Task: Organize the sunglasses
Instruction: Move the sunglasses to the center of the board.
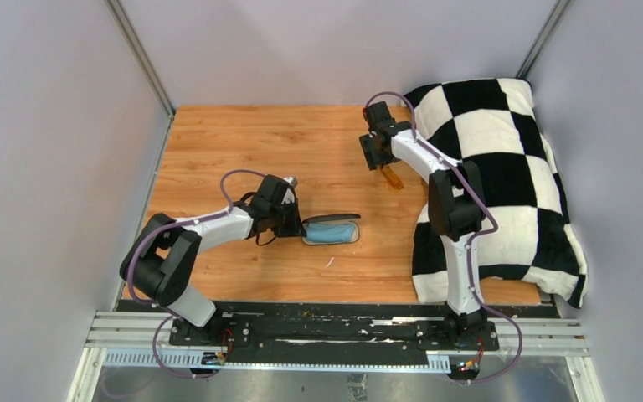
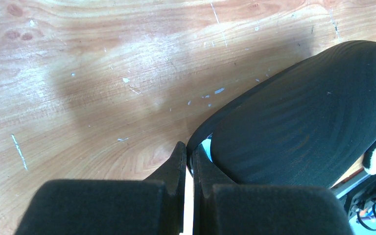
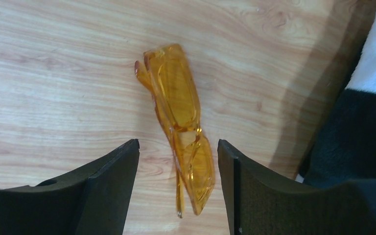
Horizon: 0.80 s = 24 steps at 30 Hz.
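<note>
The amber-orange sunglasses (image 1: 393, 178) lie folded on the wooden table next to the checkered cushion. In the right wrist view the sunglasses (image 3: 178, 103) lie lengthwise, with their near end between the fingers. My right gripper (image 1: 378, 159) is open just over them (image 3: 177, 143), not touching. The black glasses case (image 1: 331, 230) lies open at mid-table with a light-blue cloth (image 1: 332, 234) inside. My left gripper (image 1: 297, 224) is shut on the case's left rim; in the left wrist view the gripper (image 2: 191, 149) pinches the thin edge of the case (image 2: 298, 127).
A black-and-white checkered cushion (image 1: 502, 167) covers the right side of the table and shows at the right edge of the right wrist view (image 3: 367, 132). Grey walls enclose the table on three sides.
</note>
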Motion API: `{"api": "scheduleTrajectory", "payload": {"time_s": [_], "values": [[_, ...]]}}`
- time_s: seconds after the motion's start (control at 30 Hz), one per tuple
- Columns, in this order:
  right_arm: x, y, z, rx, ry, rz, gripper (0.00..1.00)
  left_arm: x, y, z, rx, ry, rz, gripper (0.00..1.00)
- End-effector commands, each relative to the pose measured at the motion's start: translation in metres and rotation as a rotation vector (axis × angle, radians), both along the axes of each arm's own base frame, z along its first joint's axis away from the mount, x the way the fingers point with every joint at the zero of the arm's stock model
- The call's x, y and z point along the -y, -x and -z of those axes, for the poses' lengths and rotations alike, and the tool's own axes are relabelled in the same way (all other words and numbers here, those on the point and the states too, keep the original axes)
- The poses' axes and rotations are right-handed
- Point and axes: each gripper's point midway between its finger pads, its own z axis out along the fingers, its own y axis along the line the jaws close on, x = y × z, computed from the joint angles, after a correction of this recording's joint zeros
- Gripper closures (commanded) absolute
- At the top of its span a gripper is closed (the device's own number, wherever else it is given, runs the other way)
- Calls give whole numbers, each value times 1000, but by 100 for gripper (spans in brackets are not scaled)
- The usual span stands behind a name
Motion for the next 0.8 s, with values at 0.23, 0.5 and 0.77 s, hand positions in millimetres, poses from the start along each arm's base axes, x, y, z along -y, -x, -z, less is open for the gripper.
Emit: {"api": "scheduleTrajectory", "payload": {"time_s": [0.23, 0.5, 0.77], "values": [[23, 2, 33, -142, 50, -73, 34, -11, 15, 10, -32, -46, 15, 100], [21, 10, 55, -205, -2, -113, 54, -3, 14, 7, -45, -17, 37, 100], [17, 18, 55, -224, -54, -111, 63, -2, 13, 6, -50, -9, 23, 100]]}}
